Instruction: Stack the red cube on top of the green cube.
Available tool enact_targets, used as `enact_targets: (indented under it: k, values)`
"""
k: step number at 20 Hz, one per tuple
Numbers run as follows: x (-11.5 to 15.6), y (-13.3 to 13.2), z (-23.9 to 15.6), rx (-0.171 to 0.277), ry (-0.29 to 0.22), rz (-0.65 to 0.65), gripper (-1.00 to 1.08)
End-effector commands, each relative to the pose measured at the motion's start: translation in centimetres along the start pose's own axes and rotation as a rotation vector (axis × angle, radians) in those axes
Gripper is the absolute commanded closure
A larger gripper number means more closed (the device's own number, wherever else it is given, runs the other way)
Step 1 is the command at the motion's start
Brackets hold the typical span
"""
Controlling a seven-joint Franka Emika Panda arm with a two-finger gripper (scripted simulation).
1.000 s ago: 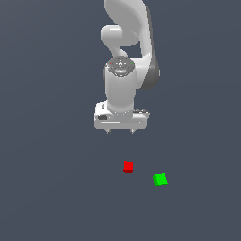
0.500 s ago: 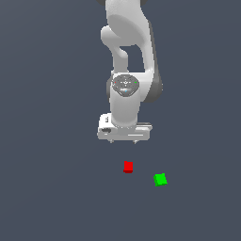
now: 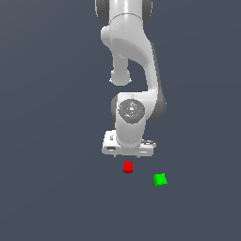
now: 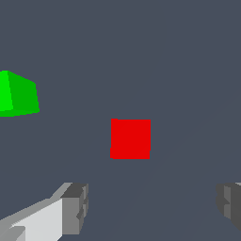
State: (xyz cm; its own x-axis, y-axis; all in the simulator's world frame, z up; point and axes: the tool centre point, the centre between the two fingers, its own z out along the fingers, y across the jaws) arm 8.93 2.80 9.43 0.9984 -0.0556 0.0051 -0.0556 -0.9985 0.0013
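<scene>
The red cube (image 3: 128, 166) rests on the dark grey floor, with the green cube (image 3: 160, 179) a short way off toward the exterior view's right and nearer the camera. My white gripper (image 3: 129, 155) hangs just above the red cube, fingers pointing down. In the wrist view the red cube (image 4: 130, 139) lies centred beyond the two grey fingertips (image 4: 75, 207), which stand wide apart with nothing between them, so the gripper (image 4: 153, 207) is open. The green cube (image 4: 16, 93) shows at the picture's edge, partly cut off.
The white arm (image 3: 132, 52) rises above the gripper. Plain dark grey floor (image 3: 47, 188) surrounds the two cubes.
The gripper has come down toward the red cube, now hovering close above it. Neither cube has moved.
</scene>
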Motion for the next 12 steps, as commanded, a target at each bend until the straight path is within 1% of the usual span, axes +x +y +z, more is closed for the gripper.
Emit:
enact_targets:
  k: [1, 6, 12]
  values:
    - [0.9, -0.3, 0.8, 0.0, -0.001, 0.007, -0.92]
    - [2.0, -0.7, 1.8, 0.001, -0.004, 0.015, -0.92]
    - [2.7, -1.0, 2.4, 0.001, -0.005, 0.02, -0.92]
